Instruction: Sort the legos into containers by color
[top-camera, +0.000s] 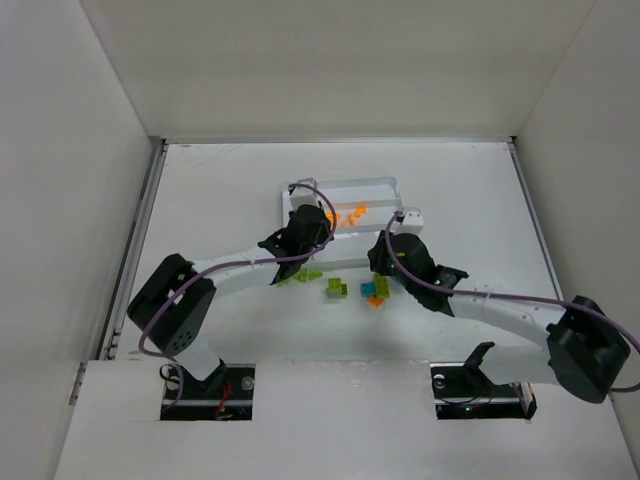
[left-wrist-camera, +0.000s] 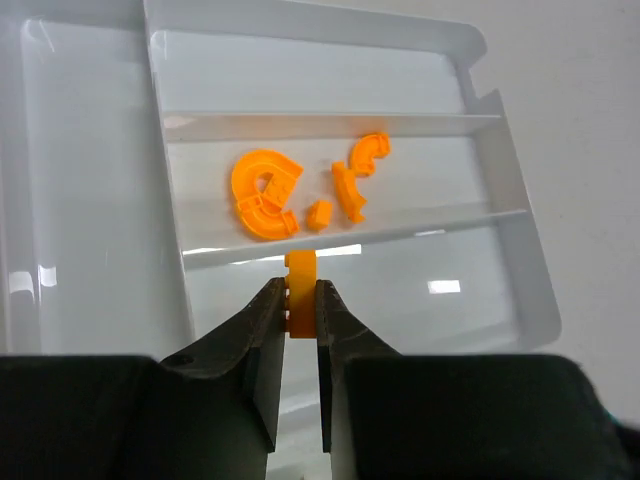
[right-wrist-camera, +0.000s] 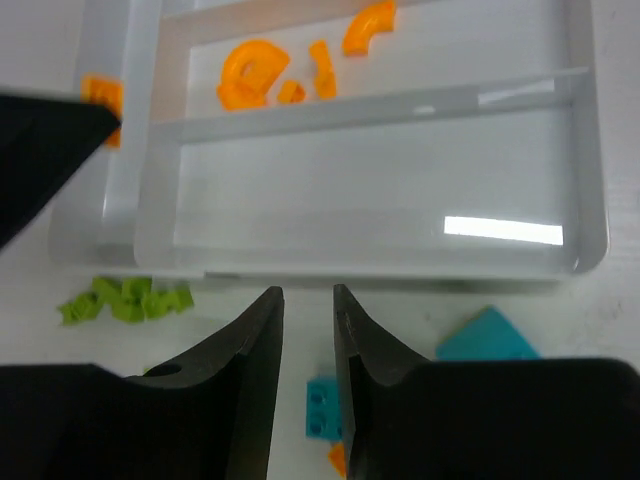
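Tray (left-wrist-camera: 520, 230): toward the desk's (top-camera: 220, 200) far edge; its middle compartment holds several orange legos (left-wrist-camera: 265, 195).
Left end effector (left-wrist-camera: 298, 300): clamped on one orange lego (left-wrist-camera: 301, 268) over the tray.
Right end effector (right-wrist-camera: 308, 300): fingers slightly apart, gripping nothing, above loose lime legos (right-wrist-camera: 125, 300) and teal legos (right-wrist-camera: 485, 335).

White table (top-camera: 220, 200) bearing a flat white tray (top-camera: 340, 181) near the middle; just in front of it, loose on the surface, lime green legos (top-camera: 305, 275), teal legos (top-camera: 368, 290) and one orange piece (top-camera: 375, 301) close together.
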